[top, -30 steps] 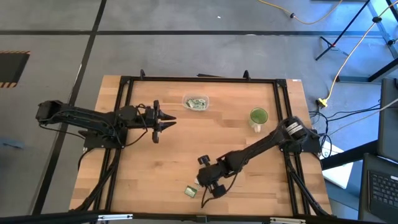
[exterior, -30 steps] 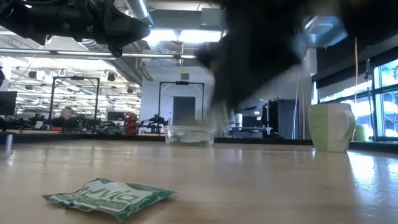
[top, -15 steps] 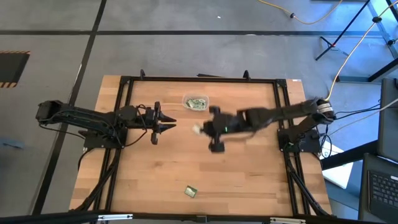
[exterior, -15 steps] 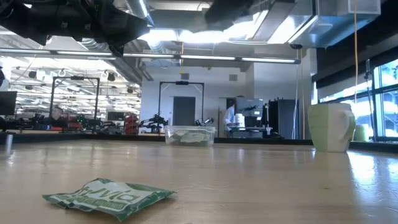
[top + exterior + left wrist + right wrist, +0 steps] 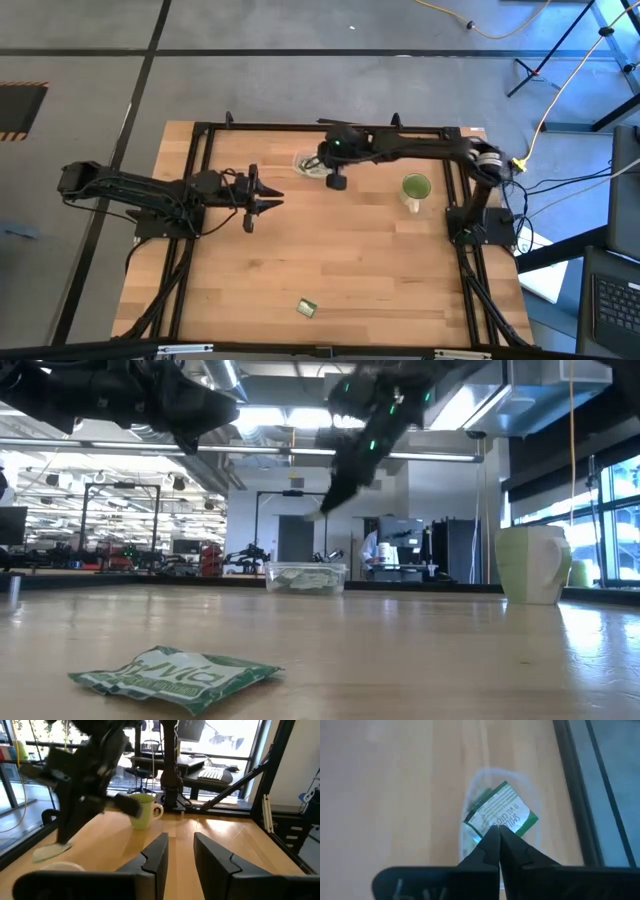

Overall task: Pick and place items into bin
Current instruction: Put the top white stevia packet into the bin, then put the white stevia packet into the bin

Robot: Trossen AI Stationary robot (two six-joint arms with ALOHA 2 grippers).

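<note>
We see the right gripper (image 5: 496,836) pinched tight on a green-and-white packet (image 5: 502,815), hanging above the clear bin (image 5: 312,165) at the far middle of the table (image 5: 330,260). The left gripper (image 5: 272,200) waits over the table's left side, fingers (image 5: 156,856) narrowly parted (nothing between them). Another packet (image 5: 306,307) lies flat by the near edge; a green cup (image 5: 415,188) stands at the right.
</note>
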